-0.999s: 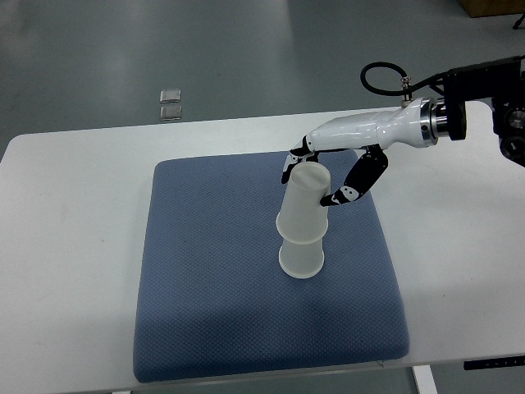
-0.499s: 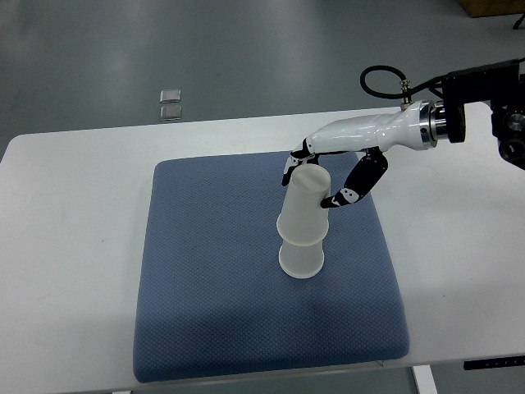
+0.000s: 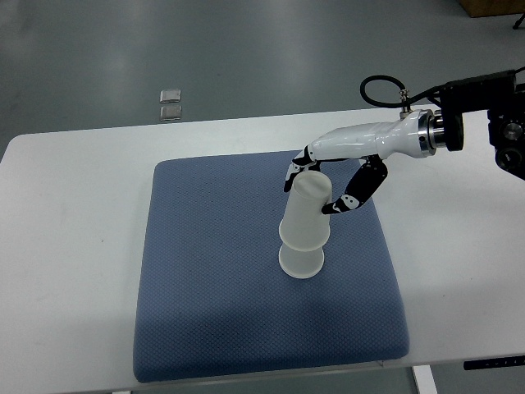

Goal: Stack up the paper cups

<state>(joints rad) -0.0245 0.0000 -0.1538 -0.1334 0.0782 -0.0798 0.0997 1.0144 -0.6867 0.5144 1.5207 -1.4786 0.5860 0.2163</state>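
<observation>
reaching in from the picture's right edge, the right hand [image 3: 316,190] is gripping the upper paper cup [image 3: 307,212] near its closed top, with the white-and-black fingers [image 3: 293,174] curling around the far side of it and the thumb [image 3: 354,193] pressing against the near right side. the hand is clamped on this cup, not loose around it.

the upper paper cup is sitting upside down, mouth downward, over the lower paper cup [image 3: 301,261], which is also standing upside down. the rim of the upper one is overlapping the top part of the lower one, so the two are nesting together as a short stack. the upper cup is leaning a little, its closed end tipping toward the far right while its rim is resting lower and to the left.

the stack is standing on the blue mat [image 3: 213,295], somewhat right of the mat's middle. the mat is lying on the white table [image 3: 74,246] and covering most of its central area.

the arm's white forearm is running back to a metal wrist joint and black hardware at the upper right, with a black cable [image 3: 379,87] looping above it.

on the grey floor [image 3: 271,49] beyond the table's far edge, two small square tiles [image 3: 171,103] are lying just beside each other.
</observation>
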